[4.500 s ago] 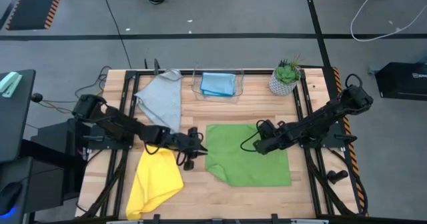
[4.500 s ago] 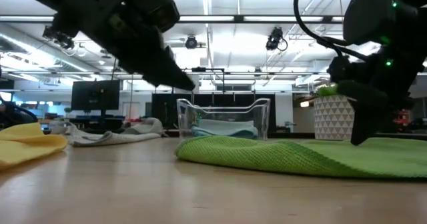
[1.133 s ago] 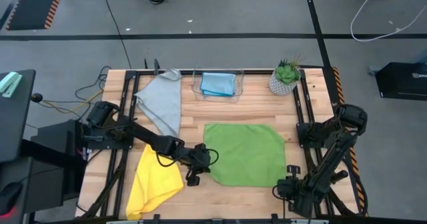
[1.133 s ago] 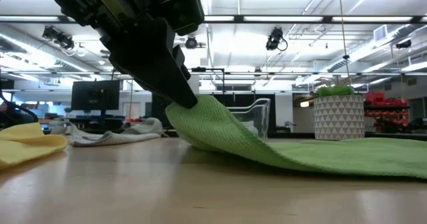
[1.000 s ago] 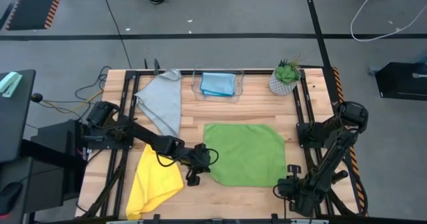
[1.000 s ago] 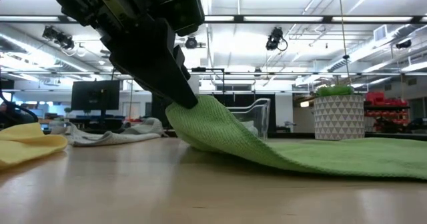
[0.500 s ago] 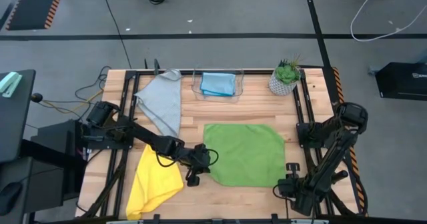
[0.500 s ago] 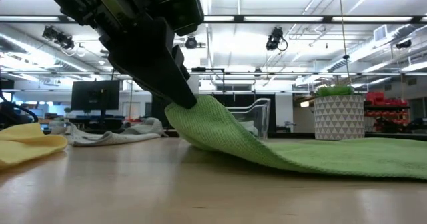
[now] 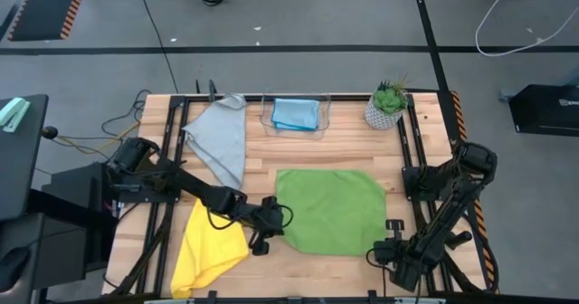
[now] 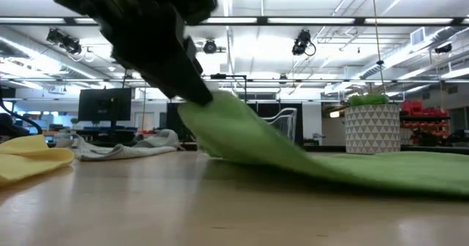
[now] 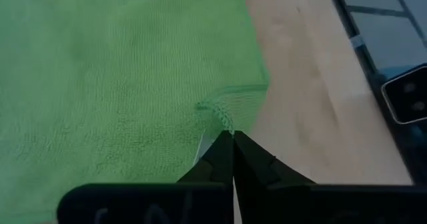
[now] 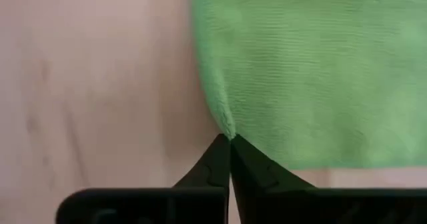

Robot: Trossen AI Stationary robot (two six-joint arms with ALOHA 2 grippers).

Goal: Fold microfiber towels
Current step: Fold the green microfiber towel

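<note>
The green towel (image 9: 330,211) lies spread out on the wooden table's middle. My left gripper (image 9: 271,219) is shut on its left edge, which rises off the table in the low view (image 10: 220,118). My right gripper (image 9: 389,250) is shut at the towel's near right corner. The yellow towel (image 9: 210,245) lies crumpled at the near left. The grey towel (image 9: 220,137) lies spread at the far left. The light blue towel (image 9: 296,114) lies folded in a clear bin. My left gripper pinches the green towel's left edge (image 11: 225,121), close to its near left corner, between its two fingertips. It comes slanting down from the table's left. That edge is lifted into a peak (image 10: 209,103), and the rest slopes down to the table. My right gripper pinches the tip of the green towel's near right corner (image 12: 227,129) between its two fingertips, coming from the table's near right. The cloth draws up into a small ridge at the fingertips. The rest of the towel lies flat on the table.
A clear bin (image 9: 297,112) stands at the far middle and a potted plant (image 9: 387,105) at the far right. Black frame rails run along the table's left and right sides (image 9: 412,150). Bare wood lies near the front edge (image 9: 308,272).
My left gripper has moved toward the table's near edge, raising the green towel's left edge higher off the table. My right gripper has moved a long way toward the towel's near right corner. The rest of the towel has stayed flat.
</note>
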